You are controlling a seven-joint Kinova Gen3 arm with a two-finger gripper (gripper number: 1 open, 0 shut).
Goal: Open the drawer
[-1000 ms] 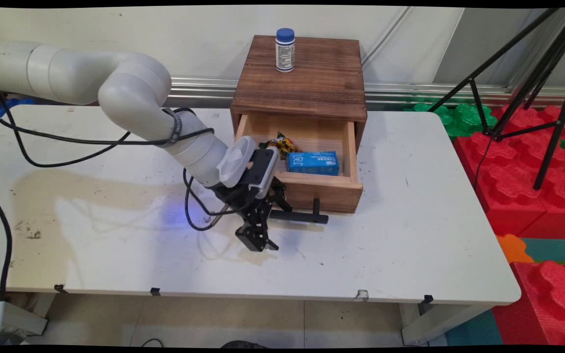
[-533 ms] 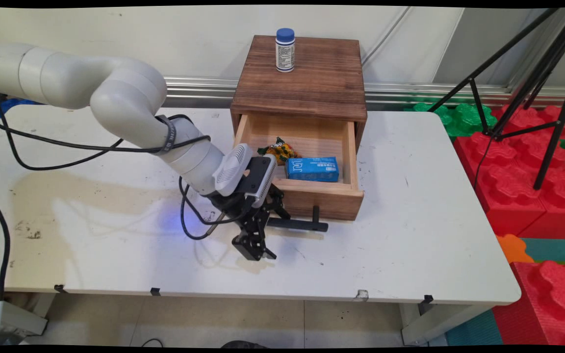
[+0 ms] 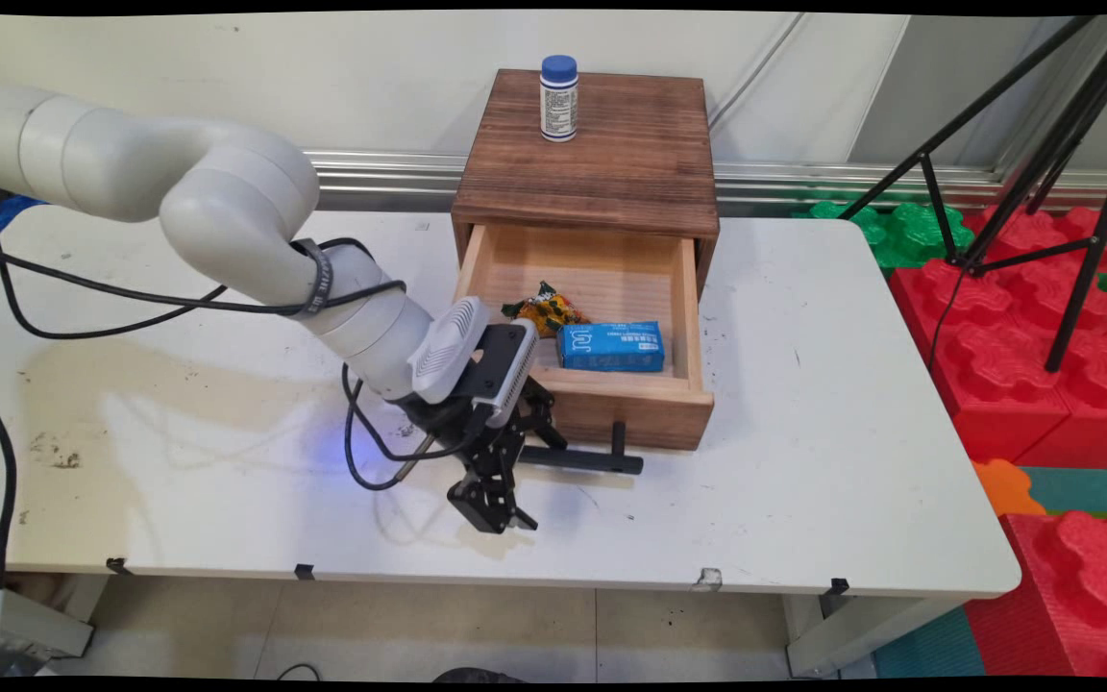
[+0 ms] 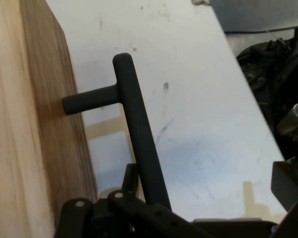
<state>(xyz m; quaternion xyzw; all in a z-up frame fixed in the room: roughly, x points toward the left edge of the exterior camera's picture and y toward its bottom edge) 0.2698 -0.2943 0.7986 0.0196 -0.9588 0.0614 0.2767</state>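
My gripper (image 3: 505, 481) is open at the drawer handle (image 3: 580, 460); the contact sits off-centre toward its left end, so I reckon the drawer (image 3: 606, 384) could skew and jam.

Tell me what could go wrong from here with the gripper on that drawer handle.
The drawer is already far out of the cabinet; more pull might drop it onto the table. The gripper meets only the handle's end, so it may slip or twist. A jerk could tip the bottle on top.
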